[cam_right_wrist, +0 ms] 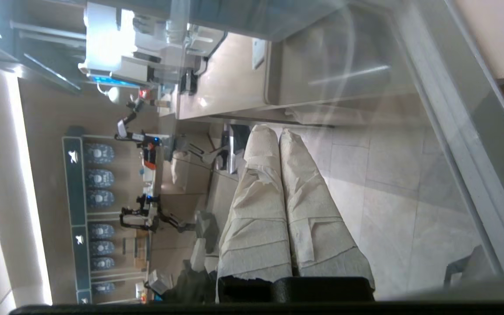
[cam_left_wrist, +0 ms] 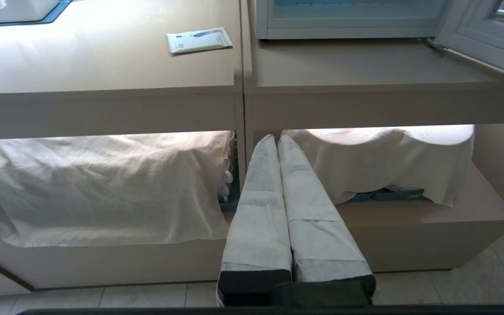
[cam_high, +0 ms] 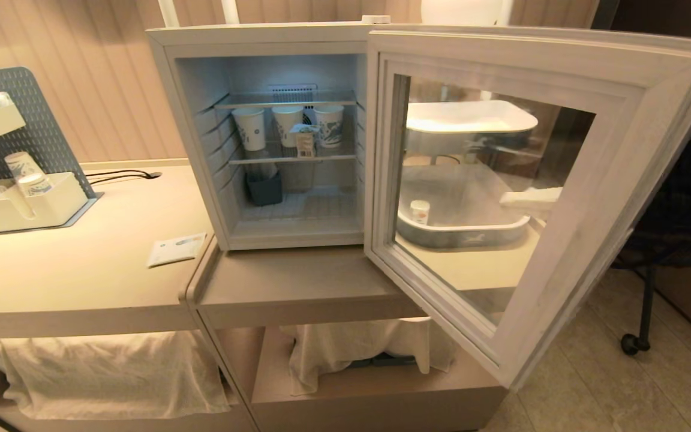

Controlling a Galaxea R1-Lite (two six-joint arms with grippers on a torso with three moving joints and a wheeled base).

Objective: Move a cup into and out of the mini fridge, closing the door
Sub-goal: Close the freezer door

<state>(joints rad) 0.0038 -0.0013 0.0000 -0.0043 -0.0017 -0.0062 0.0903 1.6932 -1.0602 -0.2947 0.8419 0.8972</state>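
Note:
The mini fridge (cam_high: 195,120) stands open on the counter, its door (cam_high: 621,180) swung wide to the right. On its middle shelf the small cup (cam_high: 305,143) sits in front of three tall paper cups (cam_high: 288,123). My right gripper (cam_high: 513,200) shows through the door's glass, behind the door, its wrapped fingers pressed together and empty. In the right wrist view the right gripper (cam_right_wrist: 277,131) looks through the door (cam_right_wrist: 462,144) pane. My left gripper (cam_left_wrist: 276,138) hangs low before the counter's lower shelves, shut and empty, and is out of the head view.
Behind the door a grey tray (cam_high: 465,237) holds a small white cup with an orange mark (cam_high: 420,211). A pegboard organiser (cam_high: 21,198) and a white packet (cam_high: 176,249) lie on the left counter. White cloths (cam_high: 111,372) drape the lower shelves. A wheeled chair (cam_high: 669,240) stands right.

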